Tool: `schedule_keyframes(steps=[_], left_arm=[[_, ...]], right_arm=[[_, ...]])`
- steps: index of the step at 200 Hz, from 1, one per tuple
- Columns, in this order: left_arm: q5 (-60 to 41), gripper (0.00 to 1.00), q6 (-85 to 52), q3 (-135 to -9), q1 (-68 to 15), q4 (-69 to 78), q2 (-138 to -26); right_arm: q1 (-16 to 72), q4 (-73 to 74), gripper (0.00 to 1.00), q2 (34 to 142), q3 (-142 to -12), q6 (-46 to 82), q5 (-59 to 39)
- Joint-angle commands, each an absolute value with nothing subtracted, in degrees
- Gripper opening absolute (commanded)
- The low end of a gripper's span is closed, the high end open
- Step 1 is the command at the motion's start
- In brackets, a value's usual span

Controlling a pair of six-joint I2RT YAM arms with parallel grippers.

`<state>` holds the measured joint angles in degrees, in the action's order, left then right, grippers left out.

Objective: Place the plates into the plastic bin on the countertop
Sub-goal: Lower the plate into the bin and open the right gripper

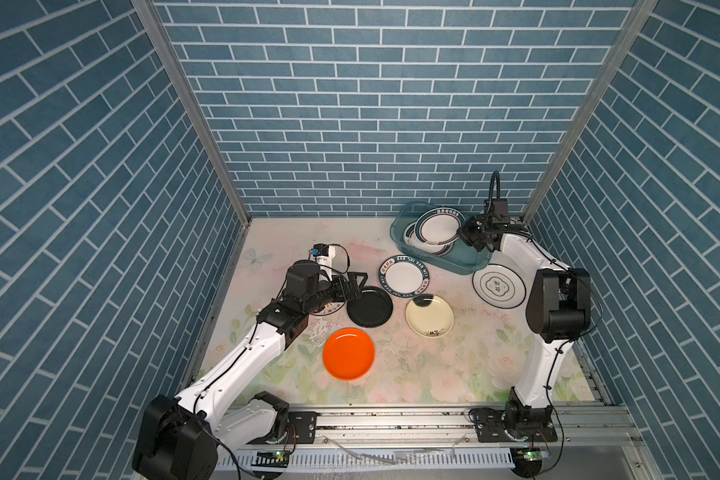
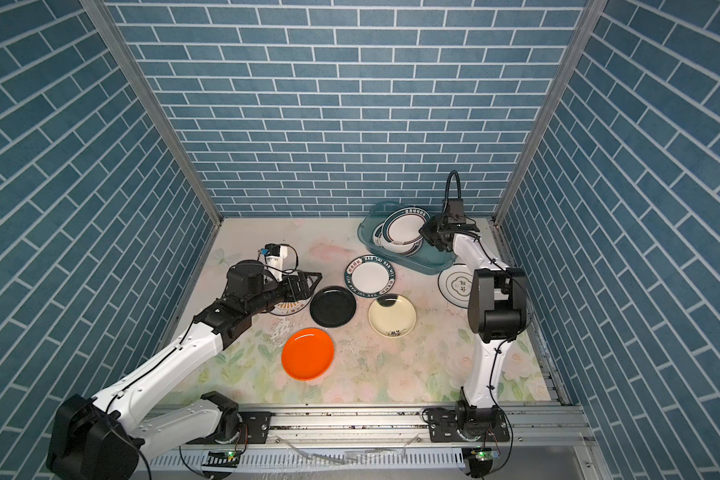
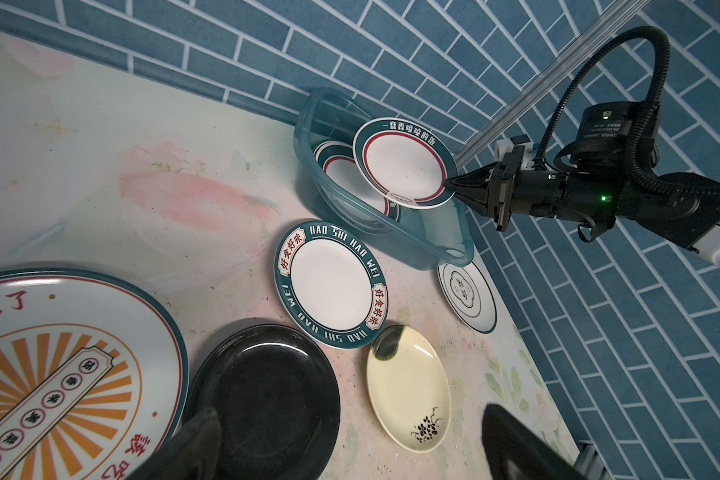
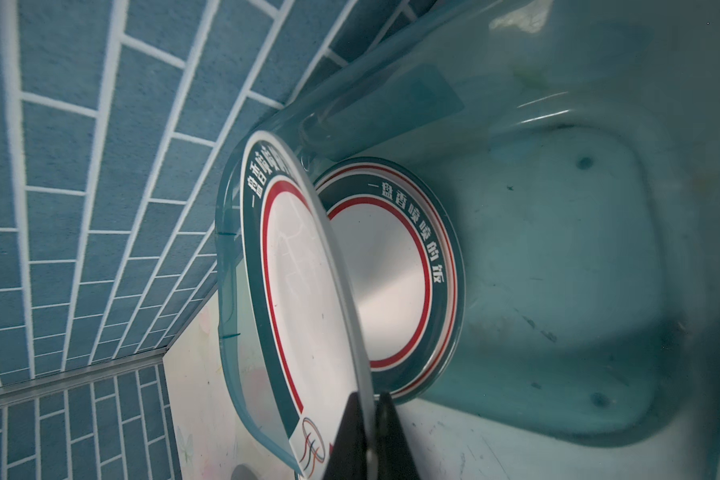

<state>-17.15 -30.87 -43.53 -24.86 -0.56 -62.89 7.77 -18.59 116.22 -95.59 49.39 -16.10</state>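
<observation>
Noted right gripper (image 1: pixel 460 233) jaws clamped on rim of teal-banded plate (image 1: pixel 439 226), held tilted over plastic bin (image 1: pixel 462 261), reaching from jaws toward bin's far end, above stacked plates (image 1: pixel 411 235) inside. Noted left gripper (image 1: pixel 362 286) jaws spread wide beside black plate (image 1: pixel 370 308). Judged bin's near half free; countertop (image 1: pixel 433 365) flat, scuffed.

**Even overhead light, blur close to the wrist lenses**

Both top views are bright and evenly lit from above, with soft shadows under the arms (image 1: pixel 242 357). Wide-angle stretch slants the lines of the brick wall (image 1: pixel 59 166) toward the left and right edges. In the left wrist view the black plate (image 3: pixel 262 399) carries pale glare, and the left gripper (image 3: pixel 352 411) is a dark blur. In the right wrist view the right gripper (image 4: pixel 368 399) is also unfocused. The teal-rimmed plate (image 4: pixel 304 299) it pinches mirrors faint brick lines, and the lower plate (image 4: pixel 387 282) in the plastic bin (image 4: pixel 558 249) shows a white sheen.
</observation>
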Motion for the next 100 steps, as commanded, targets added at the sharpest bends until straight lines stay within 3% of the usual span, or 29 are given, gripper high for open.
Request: schedule_keyframes(steps=[1, 100], left_arm=[[-15.9, 0.99, -28.7, -45.5, -24.6, -1.9, -63.7], [-15.8, 1.0, -27.7, -46.4, -24.5, -2.4, -65.2]], right_arm=[[8.7, -20.5, 0.0, 118.6, -100.0, 48.3, -15.3], [10.5, -24.2, 0.0, 124.2, -103.0, 48.6, -17.3]])
